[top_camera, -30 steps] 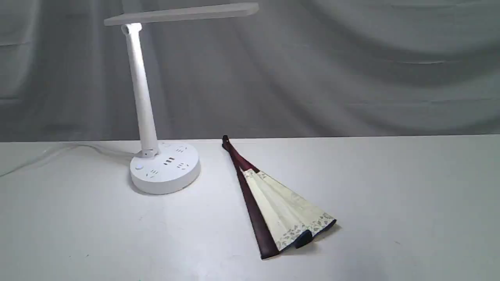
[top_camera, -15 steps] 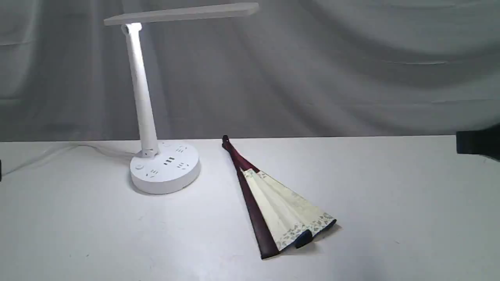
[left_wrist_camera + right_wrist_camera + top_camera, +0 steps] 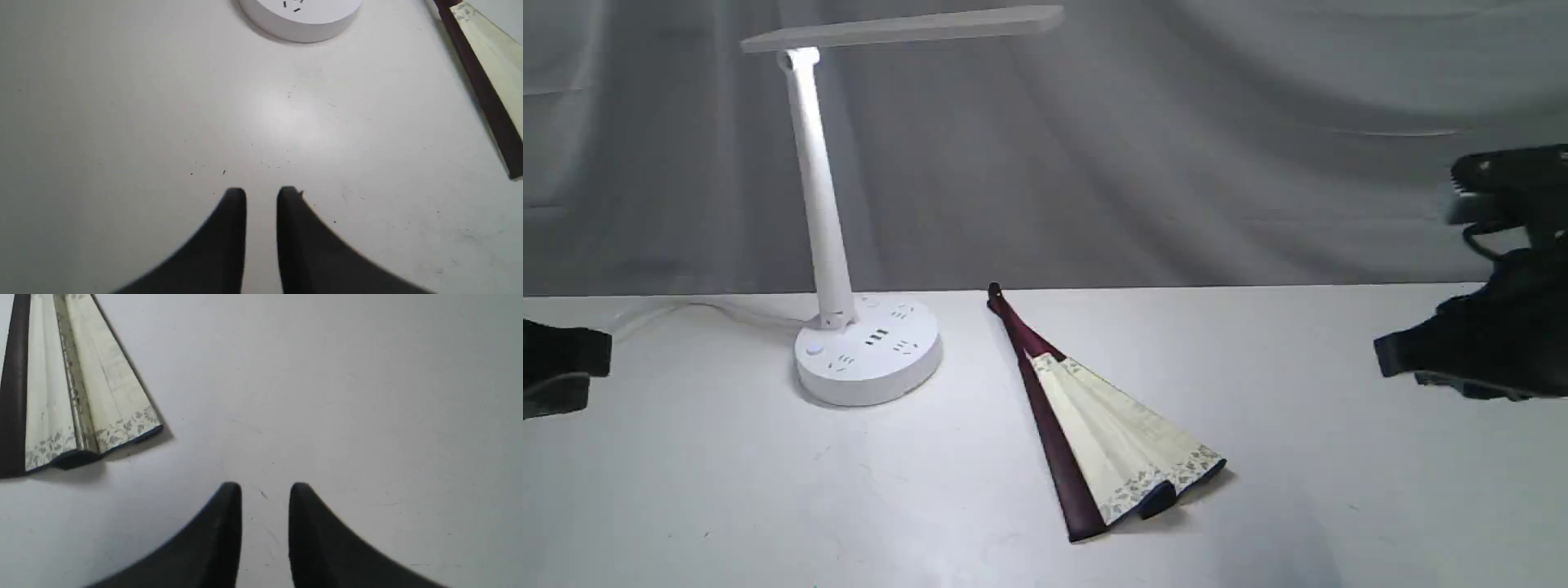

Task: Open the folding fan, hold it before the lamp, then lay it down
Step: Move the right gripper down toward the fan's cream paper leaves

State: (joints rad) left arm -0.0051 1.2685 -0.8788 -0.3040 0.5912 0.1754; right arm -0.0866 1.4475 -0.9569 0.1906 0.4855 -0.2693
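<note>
The folding fan [image 3: 1111, 441] lies partly spread on the white table, its pivot toward the back and its maroon guard on the left. To its left stands the white lamp [image 3: 821, 204], its bar head high over the round base [image 3: 302, 16]. My left gripper [image 3: 595, 369] enters at the left edge, well above the table and apart from the lamp; in the left wrist view the left gripper [image 3: 261, 195] shows a narrow empty gap. My right gripper [image 3: 1387, 359] hangs at the right, well clear of the fan [image 3: 81, 388], and the right gripper [image 3: 265, 490] is open and empty.
The lamp's white cable [image 3: 686, 309] trails off toward the back left across the table [image 3: 768, 506]. A grey draped cloth [image 3: 1258, 147] closes off the back behind the table's far edge.
Both arms have come into the exterior view from its two sides, the right one further in. Both grippers' jaws have parted. The fan and lamp have not moved.
</note>
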